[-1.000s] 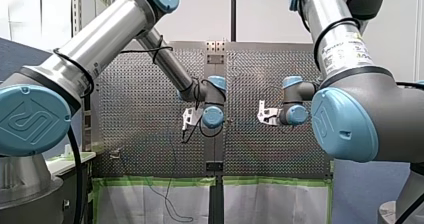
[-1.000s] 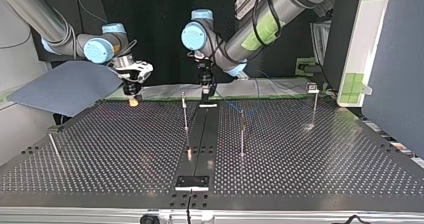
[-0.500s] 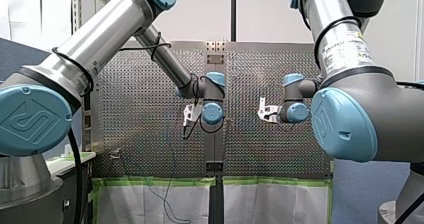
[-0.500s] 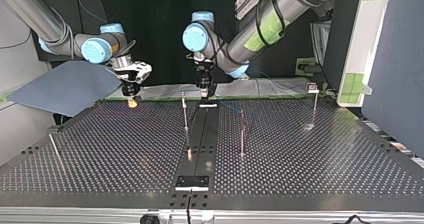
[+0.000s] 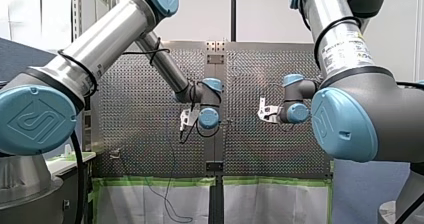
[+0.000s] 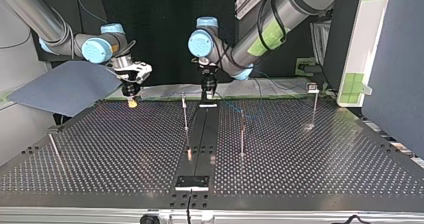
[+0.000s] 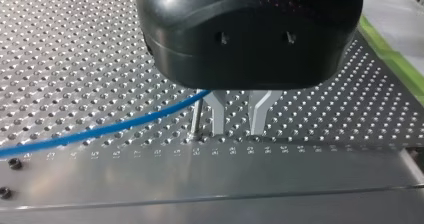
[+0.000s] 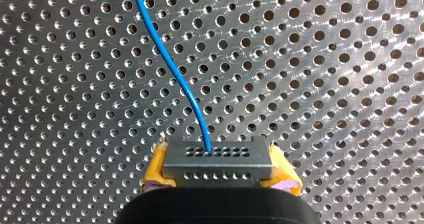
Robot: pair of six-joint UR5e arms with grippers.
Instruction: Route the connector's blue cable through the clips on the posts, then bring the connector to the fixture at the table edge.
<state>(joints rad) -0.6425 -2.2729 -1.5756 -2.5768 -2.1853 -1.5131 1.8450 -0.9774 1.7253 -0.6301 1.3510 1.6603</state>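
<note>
In the right wrist view my right gripper (image 8: 220, 176) is shut with its yellow pads (image 8: 154, 176) on a grey connector (image 8: 217, 159). The blue cable (image 8: 170, 69) leaves the connector and curves away over the perforated table. In the left wrist view my left gripper (image 7: 236, 129) is black; its metal fingers (image 7: 216, 115) stand a little apart just above the table, with nothing seen between the tips. The blue cable (image 7: 100, 131) runs in beside them and goes out of sight behind the housing, next to a thin post (image 7: 197, 116). In the top view my right gripper (image 6: 132, 100) is at the far left and my left gripper (image 6: 208, 95) is at the far middle.
Thin posts stand on the table in the top view: one (image 6: 185, 111) near my left gripper, one (image 6: 242, 131) in the middle, one (image 6: 315, 104) at the right with a clip on top, and one (image 6: 54, 146) leaning at the left. A black plate (image 6: 192, 182) sits at the near edge.
My left arm has shifted its gripper a little to the front view's left. My right arm and the connector have stayed where they were.
</note>
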